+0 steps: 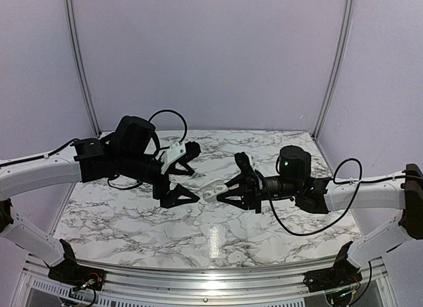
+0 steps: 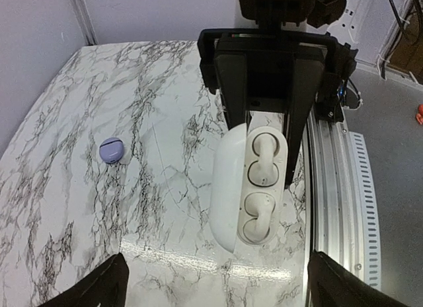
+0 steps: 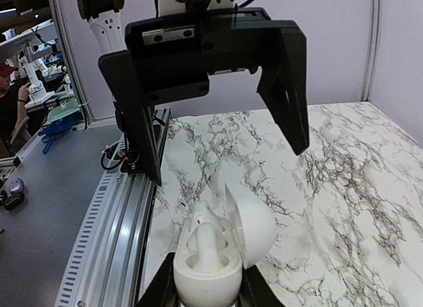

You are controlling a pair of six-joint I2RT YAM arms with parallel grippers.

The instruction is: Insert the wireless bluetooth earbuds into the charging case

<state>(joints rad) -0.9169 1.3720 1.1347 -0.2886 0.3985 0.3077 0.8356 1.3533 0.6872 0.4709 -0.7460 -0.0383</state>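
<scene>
A white charging case [image 2: 228,188] hangs open above the table, with its lid swung aside. Two whitish earbuds [image 2: 262,163] sit in its sockets. My right gripper [image 1: 223,188] is shut on the case [image 1: 213,188]. In the right wrist view the case [image 3: 205,284] sits between my right gripper's [image 3: 208,290] fingers, with the buds [image 3: 210,244] in it and the lid [image 3: 254,228] to the right. My left gripper [image 1: 187,173] is wide open and empty. It faces the case from the left, and the case lies short of its fingertips [image 2: 99,287].
A small closed lilac rounded case [image 2: 111,150] lies on the marble table [image 2: 165,89], far from both grippers. The table's metal front rail [image 2: 337,188] runs well away from the held case. Purple walls [image 1: 211,56] enclose the back and sides.
</scene>
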